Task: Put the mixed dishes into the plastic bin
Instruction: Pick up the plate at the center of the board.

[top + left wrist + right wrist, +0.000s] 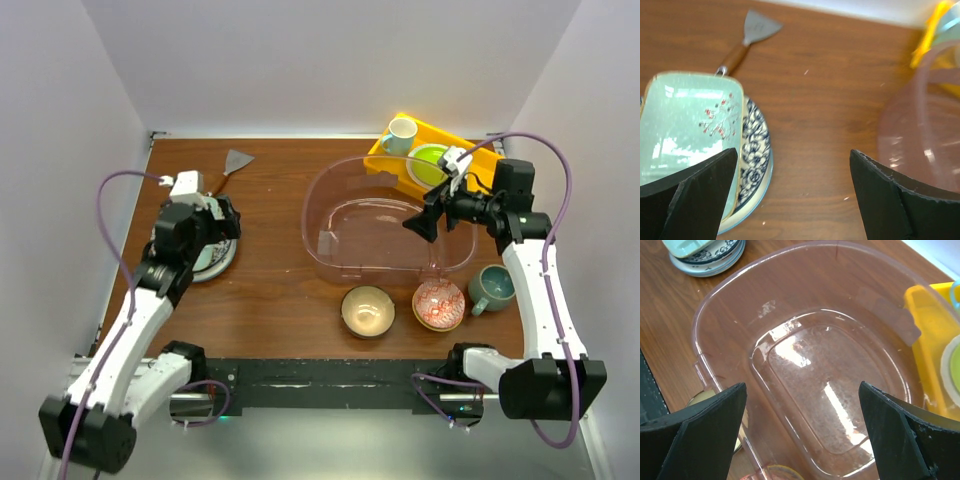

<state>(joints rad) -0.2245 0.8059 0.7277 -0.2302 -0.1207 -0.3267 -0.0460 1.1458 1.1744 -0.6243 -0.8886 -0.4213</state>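
Note:
A stack of plates (216,262) lies at the table's left. On top is a pale rectangular plate with red fruit marks (687,125), and under it a blue floral plate (756,150). My left gripper (792,165) hangs open over the stack's right edge (220,220), holding nothing. The clear plastic bin (320,205) stands mid-table with nothing in it (840,365). My right gripper (802,410) hovers open above its right half (420,227). In front of the bin sit a tan bowl (367,310), a red-patterned bowl (438,304) and a grey-teal mug (492,288).
A yellow tray (478,158) behind the bin holds a white mug (400,135) and a lime-green plate (430,165). A metal spatula (232,165) with a wooden handle lies behind the plate stack (747,35). White walls close in the table on three sides.

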